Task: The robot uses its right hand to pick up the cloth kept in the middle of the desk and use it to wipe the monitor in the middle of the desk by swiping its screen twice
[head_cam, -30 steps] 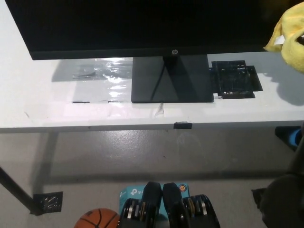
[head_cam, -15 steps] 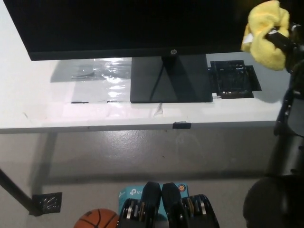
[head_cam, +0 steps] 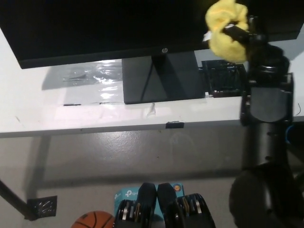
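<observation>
Monitor [head_cam: 118,23] top cut off; basketball [head_cam: 92,220] partly cropped.

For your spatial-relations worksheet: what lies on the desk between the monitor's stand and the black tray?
Head view: only a narrow strip of bare white desk separates the monitor's stand from the black tray.

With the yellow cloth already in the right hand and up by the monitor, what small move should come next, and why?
Probably sweep the cloth sideways toward picture left across the monitor. The right hand holds it bunched against the screen's right part, near the lower bezel, so a wiping pass looks ready to start. The left hand is out of view.
</observation>
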`<action>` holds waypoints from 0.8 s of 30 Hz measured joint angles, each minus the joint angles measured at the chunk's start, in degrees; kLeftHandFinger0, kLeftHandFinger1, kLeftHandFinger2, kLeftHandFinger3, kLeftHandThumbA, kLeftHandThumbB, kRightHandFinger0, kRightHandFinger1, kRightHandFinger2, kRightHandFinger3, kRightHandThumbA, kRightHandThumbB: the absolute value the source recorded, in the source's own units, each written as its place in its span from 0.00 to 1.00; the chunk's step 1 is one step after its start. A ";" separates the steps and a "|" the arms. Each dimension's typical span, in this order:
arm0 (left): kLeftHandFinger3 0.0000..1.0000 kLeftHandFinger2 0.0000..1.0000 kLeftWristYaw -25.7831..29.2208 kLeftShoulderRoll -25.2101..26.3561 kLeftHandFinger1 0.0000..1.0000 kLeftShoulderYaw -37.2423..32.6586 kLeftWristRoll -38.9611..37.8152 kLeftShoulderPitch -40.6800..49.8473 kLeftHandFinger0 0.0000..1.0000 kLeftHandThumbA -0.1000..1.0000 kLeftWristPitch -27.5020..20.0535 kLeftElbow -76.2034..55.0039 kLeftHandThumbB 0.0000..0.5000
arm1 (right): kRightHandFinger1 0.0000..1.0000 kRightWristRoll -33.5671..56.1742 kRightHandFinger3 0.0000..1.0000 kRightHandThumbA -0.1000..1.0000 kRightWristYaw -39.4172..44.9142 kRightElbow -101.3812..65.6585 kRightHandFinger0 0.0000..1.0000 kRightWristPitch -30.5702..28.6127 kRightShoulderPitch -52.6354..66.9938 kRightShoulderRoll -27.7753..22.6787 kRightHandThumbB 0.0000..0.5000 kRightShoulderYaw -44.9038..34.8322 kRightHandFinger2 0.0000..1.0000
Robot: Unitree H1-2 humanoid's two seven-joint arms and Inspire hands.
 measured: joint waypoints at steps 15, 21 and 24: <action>0.91 0.69 -0.01 -0.02 0.56 -0.84 0.53 -0.28 0.55 0.22 0.24 0.15 0.05 | 0.00 7.33 0.37 0.00 -5.62 1.34 0.00 0.00 -0.22 8.46 0.20 9.08 0.27; 0.92 0.70 -0.01 -0.02 0.57 -0.98 0.58 -0.37 0.57 0.21 0.21 0.08 0.05 | 0.00 10.71 0.17 0.00 -7.15 1.34 0.00 0.00 -0.26 11.44 0.13 11.43 0.30; 0.92 0.69 -0.01 -0.02 0.56 -0.96 0.55 -0.23 0.56 0.21 0.19 0.09 0.05 | 0.02 12.15 0.27 0.00 -7.68 1.34 0.00 0.00 -0.26 11.91 0.18 12.62 0.37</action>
